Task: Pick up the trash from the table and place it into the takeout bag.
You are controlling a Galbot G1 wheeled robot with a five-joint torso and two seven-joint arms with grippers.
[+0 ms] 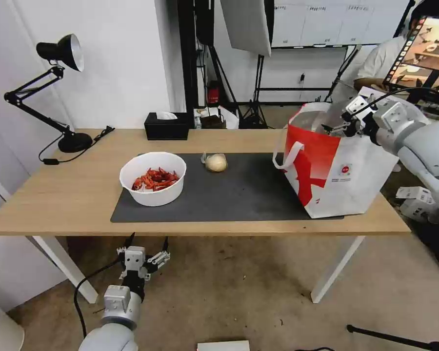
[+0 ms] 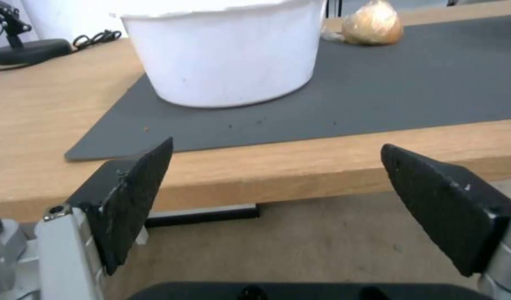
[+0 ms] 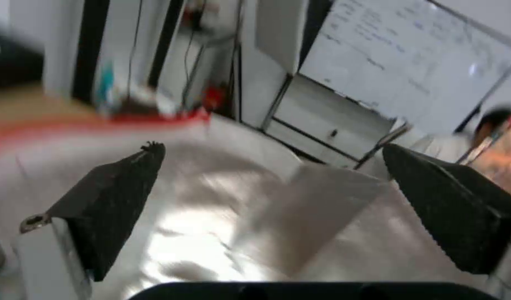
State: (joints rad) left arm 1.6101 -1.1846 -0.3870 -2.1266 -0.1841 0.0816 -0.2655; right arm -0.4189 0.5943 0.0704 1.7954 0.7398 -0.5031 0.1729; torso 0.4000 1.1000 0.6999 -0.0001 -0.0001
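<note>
Standing on the right end of the table (image 1: 49, 195), partly on the dark grey mat (image 1: 239, 192), is the takeout bag (image 1: 336, 180): a large tote, red and white on its outer faces, with a white strap handle looped at its near-left corner, a small round red logo on its white side, and a crinkled silver foil lining that shows at its open mouth. Remaining trash on the mat: a white round bowl (image 1: 153, 178), plain-sided, holding a heap of red crayfish shells, near the mat's left end; and a beige plastic-wrapped lump (image 1: 215, 162), roundish with a twisted tail of wrap at its left, near the mat's far edge, well apart from bowl and bag. Right gripper (image 1: 337, 127): over the bag's open mouth, jaws spread wide, nothing between them, foil lining beneath. Left gripper (image 1: 146, 245): low, in front of and below the table's near edge, facing the bowl, jaws spread wide and empty. Other items: black tissue box (image 1: 167, 126) at the table's far edge; black desk lamp (image 1: 58, 92) at the far-left corner.
</note>
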